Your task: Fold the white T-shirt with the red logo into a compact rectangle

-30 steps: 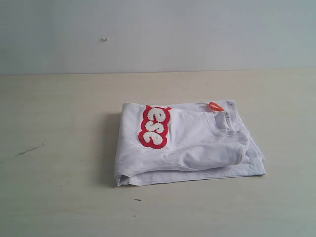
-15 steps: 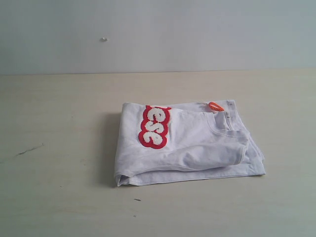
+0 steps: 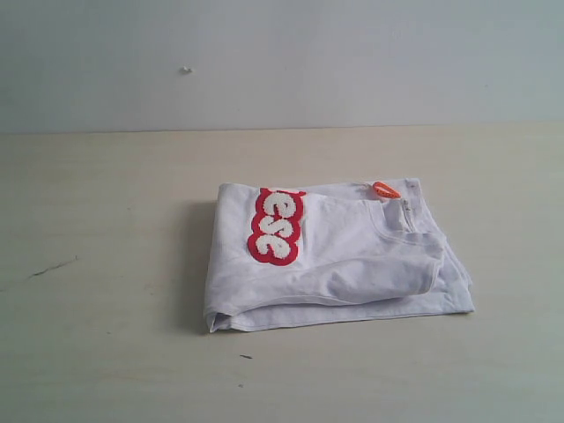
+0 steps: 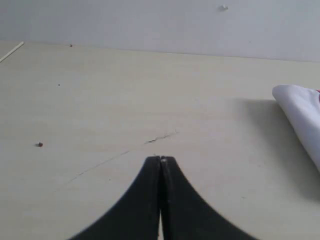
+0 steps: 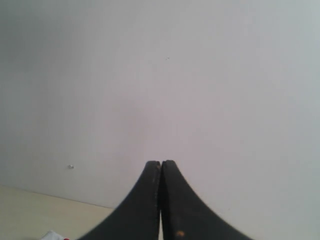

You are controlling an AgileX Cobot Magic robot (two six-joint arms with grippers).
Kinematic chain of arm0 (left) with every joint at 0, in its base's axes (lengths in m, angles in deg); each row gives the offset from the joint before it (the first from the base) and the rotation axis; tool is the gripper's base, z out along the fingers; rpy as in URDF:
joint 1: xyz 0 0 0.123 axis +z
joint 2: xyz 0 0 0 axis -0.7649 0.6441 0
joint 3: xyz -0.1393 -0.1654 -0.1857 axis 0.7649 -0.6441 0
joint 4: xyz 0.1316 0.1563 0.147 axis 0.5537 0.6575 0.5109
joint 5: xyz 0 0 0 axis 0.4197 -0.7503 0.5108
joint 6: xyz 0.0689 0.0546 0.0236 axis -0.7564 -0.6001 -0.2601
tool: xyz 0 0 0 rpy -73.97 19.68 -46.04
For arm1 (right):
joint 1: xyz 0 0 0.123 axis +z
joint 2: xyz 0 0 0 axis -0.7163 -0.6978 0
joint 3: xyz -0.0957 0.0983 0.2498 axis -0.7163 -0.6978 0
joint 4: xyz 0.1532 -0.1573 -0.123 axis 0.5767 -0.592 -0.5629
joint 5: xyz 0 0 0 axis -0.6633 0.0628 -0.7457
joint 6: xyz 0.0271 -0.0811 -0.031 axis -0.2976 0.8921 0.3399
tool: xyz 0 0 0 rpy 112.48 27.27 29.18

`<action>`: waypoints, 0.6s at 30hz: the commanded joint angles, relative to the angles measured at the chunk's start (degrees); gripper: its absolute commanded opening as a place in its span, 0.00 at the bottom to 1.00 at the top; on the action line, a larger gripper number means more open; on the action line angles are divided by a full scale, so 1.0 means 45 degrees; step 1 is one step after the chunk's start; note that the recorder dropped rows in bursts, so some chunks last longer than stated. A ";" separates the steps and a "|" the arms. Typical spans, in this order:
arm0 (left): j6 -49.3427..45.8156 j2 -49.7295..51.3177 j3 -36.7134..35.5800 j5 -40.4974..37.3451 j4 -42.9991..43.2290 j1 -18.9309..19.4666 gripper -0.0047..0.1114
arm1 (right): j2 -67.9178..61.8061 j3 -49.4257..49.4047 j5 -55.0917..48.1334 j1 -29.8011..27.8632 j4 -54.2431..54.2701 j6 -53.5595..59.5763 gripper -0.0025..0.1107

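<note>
The white T-shirt (image 3: pixel 344 260) lies folded into a rough rectangle on the table. Part of its red logo (image 3: pixel 276 226) shows on top near the left edge, and the orange neck tag (image 3: pixel 385 189) pokes out at the back by the collar. Neither gripper appears in the exterior view. In the left wrist view my left gripper (image 4: pixel 161 159) is shut and empty above bare table, with a corner of the shirt (image 4: pixel 302 115) well off to the side. My right gripper (image 5: pixel 160 163) is shut and empty, facing the wall, with a sliver of the shirt (image 5: pixel 52 235) at the picture's edge.
The pale wooden table (image 3: pixel 106 264) carries a dark scratch (image 3: pixel 51 267) left of the shirt and a small speck (image 3: pixel 244 356) in front of it. A plain grey wall (image 3: pixel 282 62) stands behind the table's far edge.
</note>
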 commanded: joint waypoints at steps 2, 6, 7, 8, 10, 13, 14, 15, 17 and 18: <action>-0.0042 -0.0068 -0.0028 0.0158 0.0045 0.0045 0.04 | 0.0012 -0.0139 0.0436 -0.0080 -0.0479 0.0231 0.02; -0.0042 -0.0068 -0.0028 0.0158 0.0045 0.0045 0.04 | 0.0012 -0.1660 0.3401 -0.0080 -0.1100 -0.0612 0.02; -0.0042 -0.0068 -0.0028 0.0158 0.0045 0.0045 0.04 | 0.0012 -0.2247 0.4393 -0.0080 -0.1397 -0.1129 0.02; -0.0042 -0.0068 -0.0028 0.0158 0.0045 0.0045 0.04 | 0.0012 -0.2727 0.5101 -0.0080 -0.1827 -0.1591 0.02; -0.0042 -0.0068 -0.0028 0.0158 0.0045 0.0045 0.04 | 0.0012 -0.3868 0.6319 -0.0080 -0.2912 -0.2791 0.02; -0.0042 -0.0068 -0.0028 0.0158 0.0045 0.0045 0.04 | 0.0012 -0.5131 0.6559 -0.0080 -0.3838 -0.3573 0.02; -0.0042 -0.0068 -0.0028 0.0158 0.0045 0.0045 0.04 | 0.0012 -0.5552 0.6559 -0.0080 -0.3838 -0.3549 0.02; -0.0042 -0.0068 -0.0028 0.0158 0.0045 0.0045 0.04 | 0.0012 -0.5955 0.6559 -0.0080 -0.3838 -0.3428 0.02; -0.0042 -0.0068 -0.0028 0.0158 0.0045 0.0045 0.04 | 0.0012 -0.6730 0.6559 -0.0080 -0.3812 -0.3087 0.02; -0.0042 -0.0068 -0.0028 0.0158 0.0045 0.0045 0.04 | 0.0012 -0.7015 0.6559 -0.0080 -0.3772 -0.2982 0.02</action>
